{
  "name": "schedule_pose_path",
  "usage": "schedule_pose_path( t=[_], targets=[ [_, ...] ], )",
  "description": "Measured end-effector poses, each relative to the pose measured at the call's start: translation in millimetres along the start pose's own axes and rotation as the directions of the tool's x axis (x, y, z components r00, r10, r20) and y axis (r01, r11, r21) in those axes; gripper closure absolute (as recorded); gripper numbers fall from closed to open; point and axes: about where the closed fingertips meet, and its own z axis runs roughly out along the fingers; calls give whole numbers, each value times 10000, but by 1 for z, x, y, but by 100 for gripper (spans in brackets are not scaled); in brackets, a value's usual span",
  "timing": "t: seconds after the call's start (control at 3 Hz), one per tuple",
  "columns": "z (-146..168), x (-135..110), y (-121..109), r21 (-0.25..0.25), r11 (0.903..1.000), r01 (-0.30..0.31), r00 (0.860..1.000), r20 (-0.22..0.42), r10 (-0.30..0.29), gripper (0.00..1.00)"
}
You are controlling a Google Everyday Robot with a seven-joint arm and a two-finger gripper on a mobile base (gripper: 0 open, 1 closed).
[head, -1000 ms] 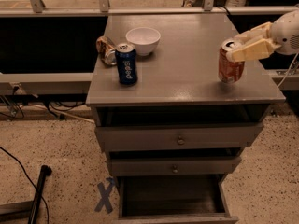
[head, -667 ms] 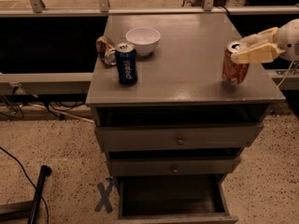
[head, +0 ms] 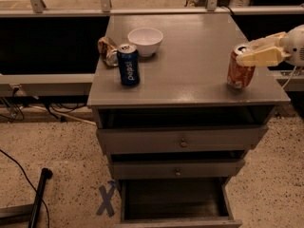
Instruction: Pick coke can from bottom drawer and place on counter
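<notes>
Lighting is dim and warm throughout. The counter (head: pixel 190 75) carries a soft sheen toward its front edge (strongest near the middle, left of the coke can (head: pixel 239 75)). The gripper (head: pixel 247 57), at the right edge by the can's top, reads as the palest, brightest item. The bottom drawer (head: pixel 175 201) interior lies in deep shadow. The floor (head: pixel 61 165) is weakly, evenly lit.
</notes>
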Motion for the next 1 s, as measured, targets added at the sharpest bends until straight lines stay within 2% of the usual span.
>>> schedule_pose_path(
  t=[0.33, 0.67, 1.0],
  targets=[
    [3, 0, 1, -45, 10000, -1, 10000, 0, 1, 59],
    [9, 5, 3, -674, 9938, -887, 9945, 500, 921, 35],
    [17, 5, 5, -1088, 9851, -1330, 9864, 822, 1422, 12]
  ],
)
